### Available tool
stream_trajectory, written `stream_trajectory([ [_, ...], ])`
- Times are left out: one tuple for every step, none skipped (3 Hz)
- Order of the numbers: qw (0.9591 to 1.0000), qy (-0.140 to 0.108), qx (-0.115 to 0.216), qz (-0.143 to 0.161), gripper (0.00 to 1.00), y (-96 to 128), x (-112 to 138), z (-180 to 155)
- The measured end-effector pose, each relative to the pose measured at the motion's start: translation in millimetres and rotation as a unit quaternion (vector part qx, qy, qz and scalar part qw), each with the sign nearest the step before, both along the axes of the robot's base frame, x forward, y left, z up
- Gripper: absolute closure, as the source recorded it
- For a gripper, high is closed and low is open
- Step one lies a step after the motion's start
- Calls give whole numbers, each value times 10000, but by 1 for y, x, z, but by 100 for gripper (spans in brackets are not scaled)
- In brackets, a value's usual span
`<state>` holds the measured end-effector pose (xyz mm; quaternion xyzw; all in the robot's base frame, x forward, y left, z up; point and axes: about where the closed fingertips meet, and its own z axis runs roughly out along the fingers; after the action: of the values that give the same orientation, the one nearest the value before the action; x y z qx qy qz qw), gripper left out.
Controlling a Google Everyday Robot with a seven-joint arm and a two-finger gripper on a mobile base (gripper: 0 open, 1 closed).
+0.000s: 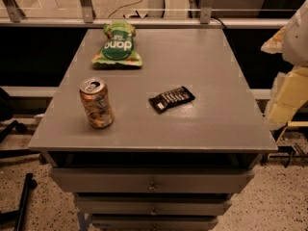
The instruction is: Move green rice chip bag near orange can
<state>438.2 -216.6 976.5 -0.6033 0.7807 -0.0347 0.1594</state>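
The green rice chip bag [117, 45] lies flat at the far left of the grey table top [192, 66], its dark green round patch facing up. The orange can [96, 103] stands upright near the front left, slightly dented, with its silver top and pull tab showing. The bag is well behind the can, with bare table between them. My gripper [287, 97] and pale arm are at the right edge of the view, beyond the table's right side and far from both objects. It holds nothing that I can see.
A small black flat wrapper [171, 99] lies near the table's middle, right of the can. The table is a drawer cabinet [151, 182] with handles in front. A rail [144, 20] runs behind it. Dark chair legs [19, 201] are on the floor at left.
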Motion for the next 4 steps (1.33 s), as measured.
stream_trajectory([
  [10000,-1,0,0,0,0,0,0],
  [9999,-86,129,72,0,4,26,-4],
  [9986,-199,469,140,0,13,70,-16],
  [9943,-370,994,134,0,25,116,-29],
])
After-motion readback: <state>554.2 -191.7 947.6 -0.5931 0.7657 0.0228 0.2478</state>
